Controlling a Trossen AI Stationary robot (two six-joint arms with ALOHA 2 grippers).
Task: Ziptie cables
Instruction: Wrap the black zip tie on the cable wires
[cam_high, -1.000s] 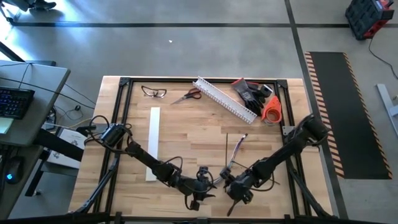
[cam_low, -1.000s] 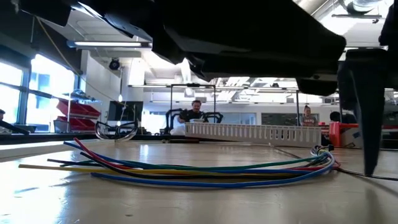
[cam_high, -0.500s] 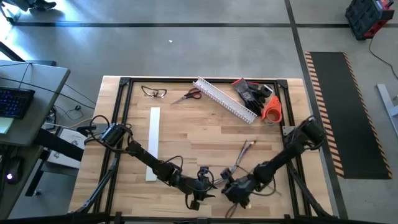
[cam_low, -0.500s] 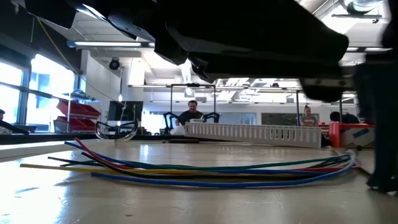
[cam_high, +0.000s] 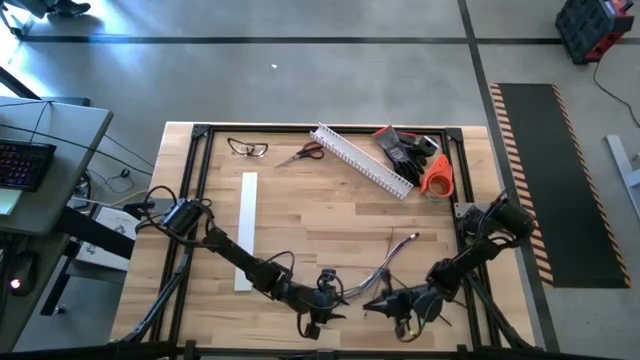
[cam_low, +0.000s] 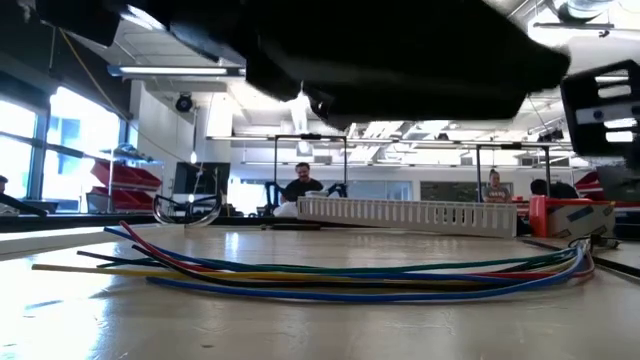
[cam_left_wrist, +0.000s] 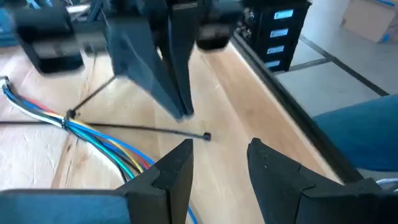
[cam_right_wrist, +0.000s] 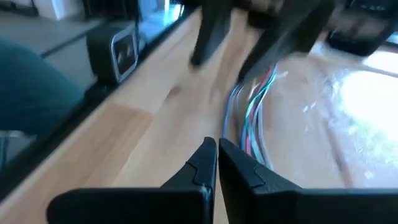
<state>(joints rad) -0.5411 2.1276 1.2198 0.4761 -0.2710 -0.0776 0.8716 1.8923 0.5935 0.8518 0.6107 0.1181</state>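
The cables (cam_high: 385, 268), a loose bundle of coloured wires, lie curved on the wood near the front edge and show in the low view as cables (cam_low: 350, 275). A thin dark ziptie (cam_left_wrist: 155, 129) crosses them at a tied point (cam_left_wrist: 68, 115). My left gripper (cam_high: 347, 297) stands open at the bundle's near end, with bare wood showing between its fingers (cam_left_wrist: 180, 165). My right gripper (cam_high: 373, 300) is shut and points at the left one. Its tips (cam_left_wrist: 180, 109) hang just over the ziptie. My right gripper's shut fingertips (cam_left_wrist: 183, 114) stand right above the ziptie's strip (cam_left_wrist: 177, 130), slanting down from the table's right. I cannot tell whether they touch it. Nothing shows between the fingers in the right wrist view.
At the back lie a white slotted channel (cam_high: 362, 160), scissors (cam_high: 300, 153), safety glasses (cam_high: 247, 148), black gloves (cam_high: 405, 148) and an orange roll (cam_high: 437, 175). A white strip (cam_high: 247, 230) lies on the left. People (cam_low: 302, 185) sit in the room beyond the table.
My right gripper has swung toward the table's right and near edges, risen a little and turned until it points left at the left gripper. The cables' far end has slid toward the right edge while their near end stayed by the left gripper.
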